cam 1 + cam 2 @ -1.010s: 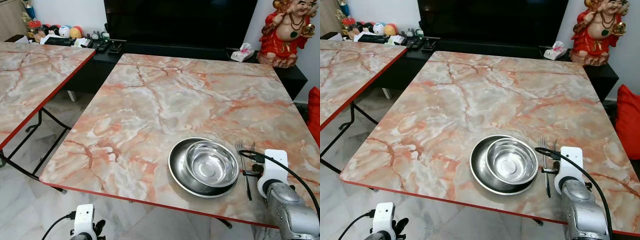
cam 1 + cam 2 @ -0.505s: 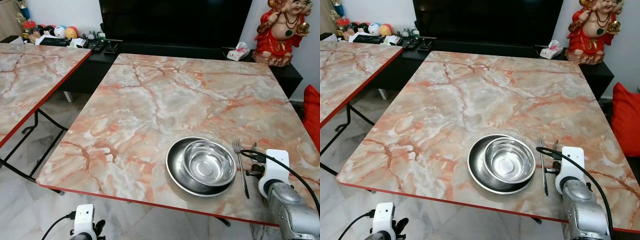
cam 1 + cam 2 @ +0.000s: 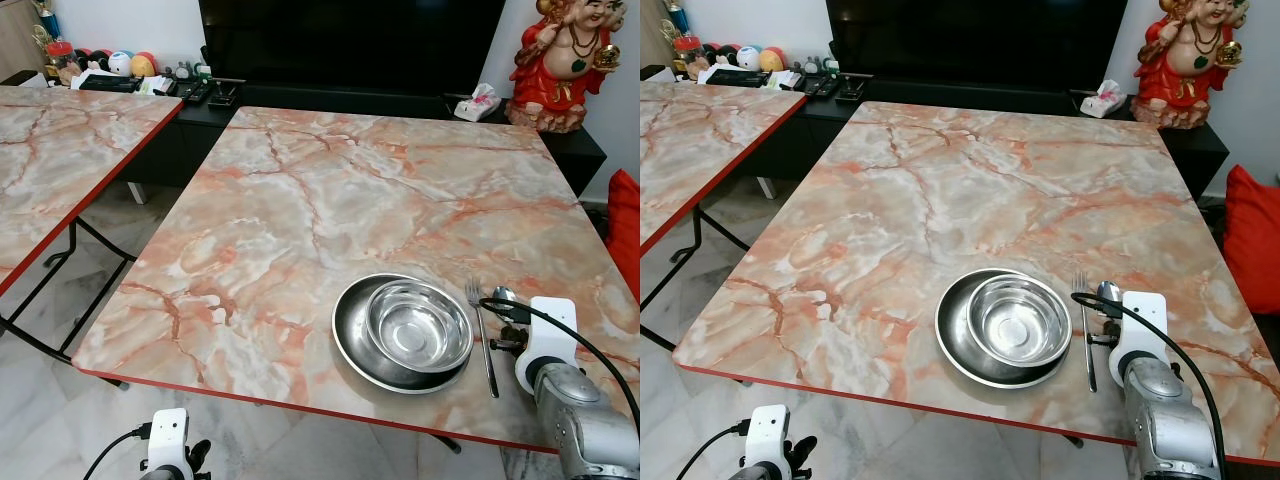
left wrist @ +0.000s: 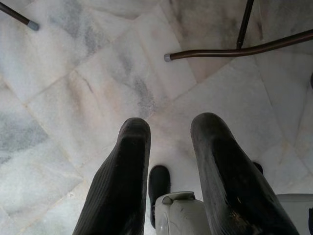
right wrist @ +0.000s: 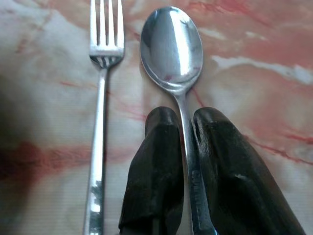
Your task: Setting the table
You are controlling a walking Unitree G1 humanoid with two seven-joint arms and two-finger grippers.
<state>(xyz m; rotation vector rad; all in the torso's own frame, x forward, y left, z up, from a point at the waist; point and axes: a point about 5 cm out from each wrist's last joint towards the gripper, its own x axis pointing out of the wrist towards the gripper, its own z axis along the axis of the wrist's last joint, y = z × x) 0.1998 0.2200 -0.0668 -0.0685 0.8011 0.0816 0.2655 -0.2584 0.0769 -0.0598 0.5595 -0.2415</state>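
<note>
A steel bowl [image 3: 420, 325] sits inside a steel plate [image 3: 349, 335] near the front right of the marble table [image 3: 330, 190]. Just right of the plate lies a fork [image 3: 481, 335], tines pointing away from me. My right gripper [image 5: 186, 117] is shut on the handle of a spoon [image 5: 172, 44], which lies low over the table right beside the fork. The spoon's bowl [image 3: 504, 296] shows past my right wrist. My left gripper [image 4: 168, 127] hangs idle below the table's front edge over the floor, its fingers apart and holding nothing.
A second marble table [image 3: 60, 140] stands to the left across a floor gap. Behind the table are a black TV console [image 3: 350, 100], a tissue pack [image 3: 484, 102] and a red statue [image 3: 565, 60]. A red cushion [image 3: 627, 230] is at the right. Metal table legs [image 4: 234, 49] cross the floor.
The camera shifted slightly. The spoon in my right gripper has rolled from edge-on to face up, its bowl still beside the fork's tines. Plate, bowl and fork lie as before.
</note>
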